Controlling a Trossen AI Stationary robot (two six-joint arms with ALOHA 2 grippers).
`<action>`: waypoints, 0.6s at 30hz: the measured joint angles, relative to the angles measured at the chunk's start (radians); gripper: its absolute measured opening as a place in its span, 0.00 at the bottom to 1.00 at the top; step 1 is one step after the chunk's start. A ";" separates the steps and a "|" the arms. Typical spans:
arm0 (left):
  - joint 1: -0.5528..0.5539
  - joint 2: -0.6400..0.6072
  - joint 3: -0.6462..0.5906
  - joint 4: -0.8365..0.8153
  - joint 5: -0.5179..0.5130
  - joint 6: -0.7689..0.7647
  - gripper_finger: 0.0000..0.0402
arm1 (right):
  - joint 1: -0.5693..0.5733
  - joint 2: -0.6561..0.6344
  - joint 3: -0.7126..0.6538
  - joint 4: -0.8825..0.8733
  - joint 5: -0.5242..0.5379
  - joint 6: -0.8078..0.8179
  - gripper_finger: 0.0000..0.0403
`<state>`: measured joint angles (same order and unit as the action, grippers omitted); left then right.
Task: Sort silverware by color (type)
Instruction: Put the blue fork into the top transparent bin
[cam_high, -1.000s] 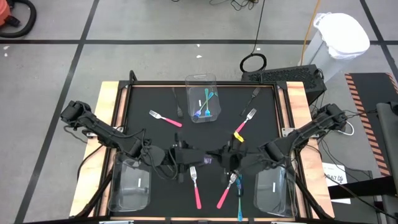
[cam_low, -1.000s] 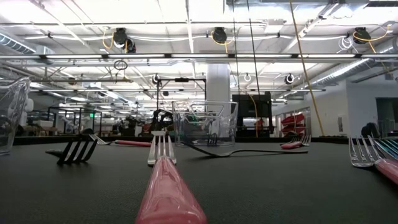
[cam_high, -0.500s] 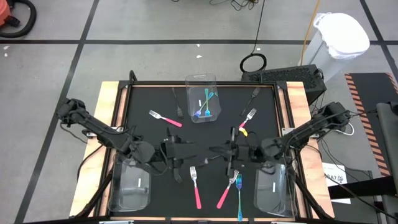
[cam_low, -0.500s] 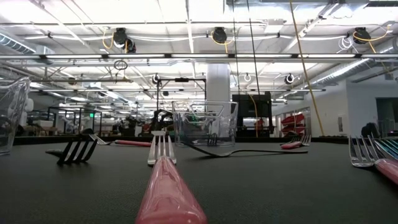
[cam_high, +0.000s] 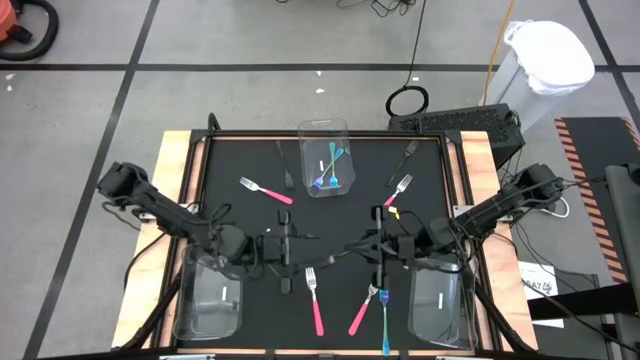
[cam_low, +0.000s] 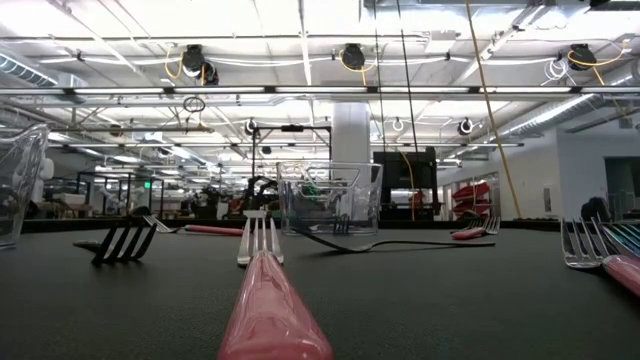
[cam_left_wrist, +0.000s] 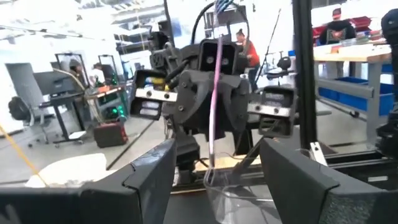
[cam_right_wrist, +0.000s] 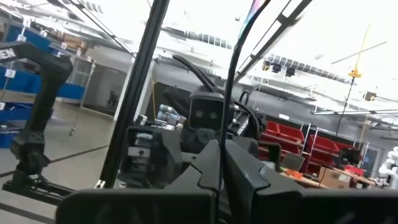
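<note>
Right gripper (cam_high: 377, 240) clenched on a pink fork (cam_left_wrist: 213, 93), raised mid-table. Left gripper (cam_high: 284, 246) spread, empty, facing it. Bare mat (cam_high: 240, 215) between forks; bins (cam_high: 209, 300) at near corners.

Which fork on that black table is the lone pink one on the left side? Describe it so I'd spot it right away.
Start at the clear bin standing at the far edge of the black table, the one with utensils inside. Just to its left and a bit nearer lies a pink-handled fork flat on the mat, set diagonally. Its neighbour beside the bin is a dark fork; this one alone has a pink handle.
</note>
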<state>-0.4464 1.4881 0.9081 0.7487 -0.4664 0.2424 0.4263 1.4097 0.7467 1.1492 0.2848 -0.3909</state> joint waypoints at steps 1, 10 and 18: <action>0.007 0.008 0.000 0.010 0.004 0.000 0.58 | 0.000 0.000 0.000 0.000 0.000 -0.005 0.01; 0.054 0.120 0.000 0.196 0.095 0.004 0.49 | -0.001 0.000 0.000 -0.009 0.000 -0.019 0.01; 0.067 0.132 0.001 0.216 0.101 0.027 0.21 | -0.002 0.001 0.000 -0.017 0.002 -0.023 0.02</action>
<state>-0.3798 1.6203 0.9088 0.9646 -0.3657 0.2697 0.4248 1.4105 0.7467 1.1318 0.2863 -0.4140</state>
